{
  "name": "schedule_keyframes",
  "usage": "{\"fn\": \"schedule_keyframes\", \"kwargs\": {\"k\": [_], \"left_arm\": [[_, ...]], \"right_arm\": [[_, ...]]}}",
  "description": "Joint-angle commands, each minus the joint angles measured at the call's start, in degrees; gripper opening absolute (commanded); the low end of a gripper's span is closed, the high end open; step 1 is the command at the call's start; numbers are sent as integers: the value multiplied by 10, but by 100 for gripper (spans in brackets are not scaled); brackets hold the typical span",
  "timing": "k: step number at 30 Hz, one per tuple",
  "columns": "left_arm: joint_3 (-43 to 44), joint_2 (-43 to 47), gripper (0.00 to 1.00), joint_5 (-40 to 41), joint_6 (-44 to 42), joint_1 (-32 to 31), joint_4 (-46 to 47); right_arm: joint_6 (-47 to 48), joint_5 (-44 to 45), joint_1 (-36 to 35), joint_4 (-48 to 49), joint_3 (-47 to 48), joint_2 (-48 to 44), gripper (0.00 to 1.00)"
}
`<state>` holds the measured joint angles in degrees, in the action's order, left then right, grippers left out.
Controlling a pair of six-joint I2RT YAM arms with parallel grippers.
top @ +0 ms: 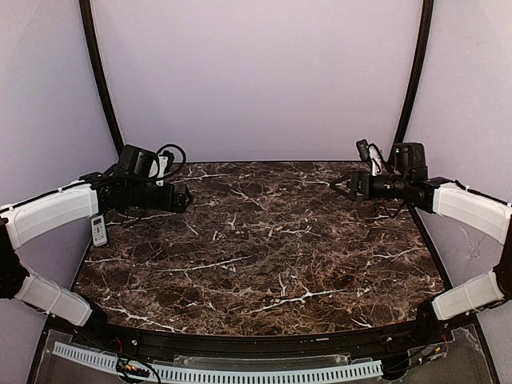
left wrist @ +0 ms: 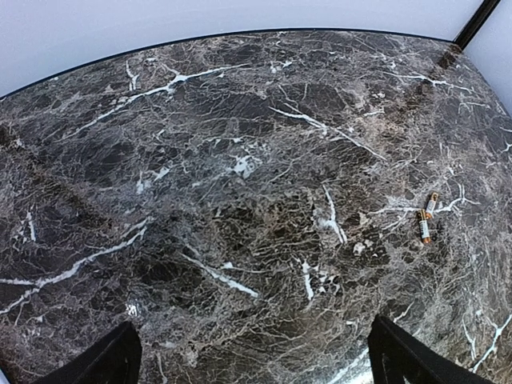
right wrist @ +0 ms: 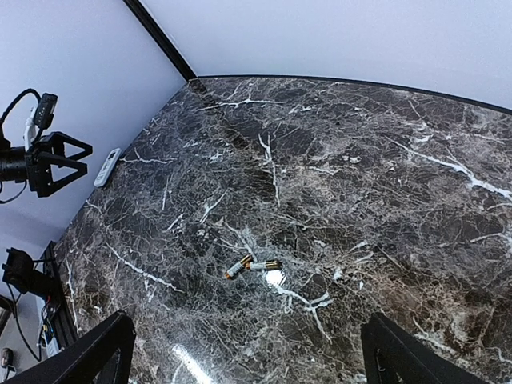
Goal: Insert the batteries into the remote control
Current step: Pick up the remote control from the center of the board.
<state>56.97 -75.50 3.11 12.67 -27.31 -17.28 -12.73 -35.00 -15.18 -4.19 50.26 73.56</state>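
Remote control [top: 98, 230] — at the counter's [top: 264, 264] left edge, long axis near-to-far, near the left end effector [top: 186, 198], on its outer side; batteries [right wrist: 252, 266] nearer the right end effector [top: 336, 186]. Spread wide open on each side — gripping nothing.
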Motion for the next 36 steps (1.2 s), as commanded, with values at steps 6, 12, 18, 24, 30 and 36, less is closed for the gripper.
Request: {"fn": "schedule_keyframes", "kwargs": {"k": [6,12,18,24,30,36], "left_arm": [[5,-2,100,53,18,-7,-44],[43,-34,100,129,64,-7,-96],[90,-79,100,142,84,50,-151],[71,-71,100,93,85,166,-134],[86,-87,100,128,74,236,-168],[38,-67,100,82,47,328,-120]], "right_arm": [[13,-7,-7,-9,-5,19,99],[-9,58,-7,-32,15,38,99],[11,-2,-8,-29,27,59,99],[2,-61,-8,23,8,71,99],[-9,-85,-8,64,-5,74,99],[-28,-109,-8,95,-12,90,99]]}}
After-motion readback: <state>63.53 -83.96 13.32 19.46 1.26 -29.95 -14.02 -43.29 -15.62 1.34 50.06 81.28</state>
